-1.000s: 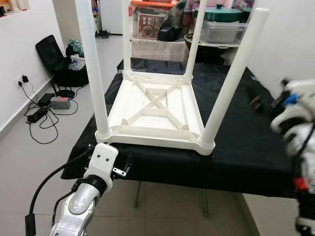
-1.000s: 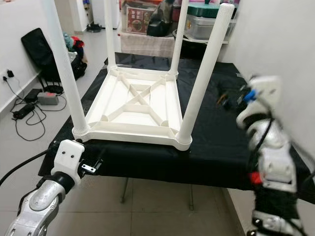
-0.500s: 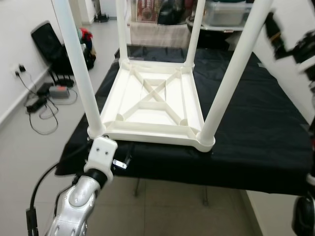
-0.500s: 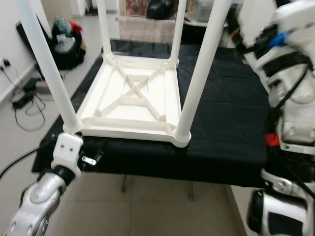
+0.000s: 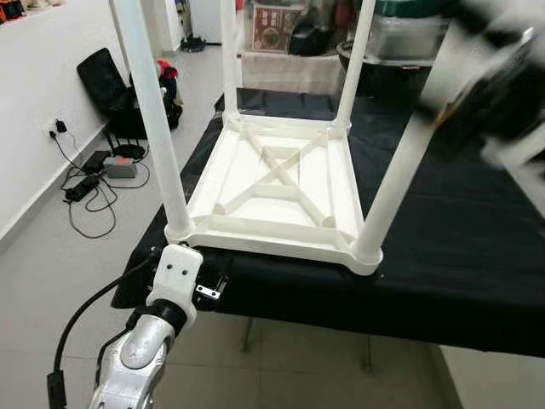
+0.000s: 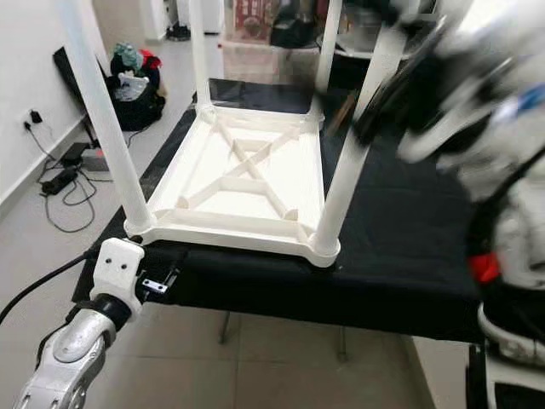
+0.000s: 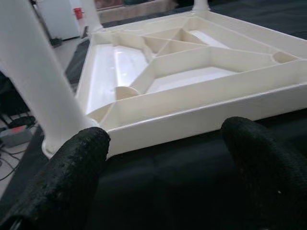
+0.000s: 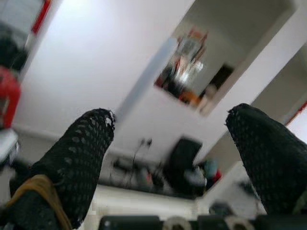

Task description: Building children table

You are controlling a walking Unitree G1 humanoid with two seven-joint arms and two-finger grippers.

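Left gripper [image 7: 163,158] spread wide, nothing between the black fingers [image 7: 72,163]; aimed at the near rim of the white children's table [image 5: 272,183], low at the near-left corner. Seen from the head, left wrist housing [image 5: 174,277] at 7 o'clock of the table, just beside the edge of the black cloth [image 5: 443,247]. Silver left arm [image 5: 136,358] below it, black cable [image 5: 72,328] looping off at 8 o'clock.

Right gripper [image 8: 172,143] also spread wide and holding nothing, fingers [image 8: 72,158] pointing out toward a white wall and blurred clutter. Right arm [image 6: 477,111] heavily motion-blurred, raised at 2 o'clock of the table, close to the upper part of the near-right leg [image 5: 404,162]. Contact with the leg: cannot tell through the blur.

Table upside down, top face flat on the black cloth, ribbed underside with X-brace [image 5: 277,170] facing up. Four white legs standing upright from the corners: near-left leg [image 5: 157,119], near-right, two far ones [image 5: 228,60] at 12 o'clock.

Cloth draped over a work surface, hanging past the near edge. Beyond, at 12 o'clock, boxes and containers [image 5: 281,30], blurred. At 10 o'clock on the floor: black bag [image 5: 106,85] against the wall, cables and a power adapter [image 5: 119,166] on the tiles.
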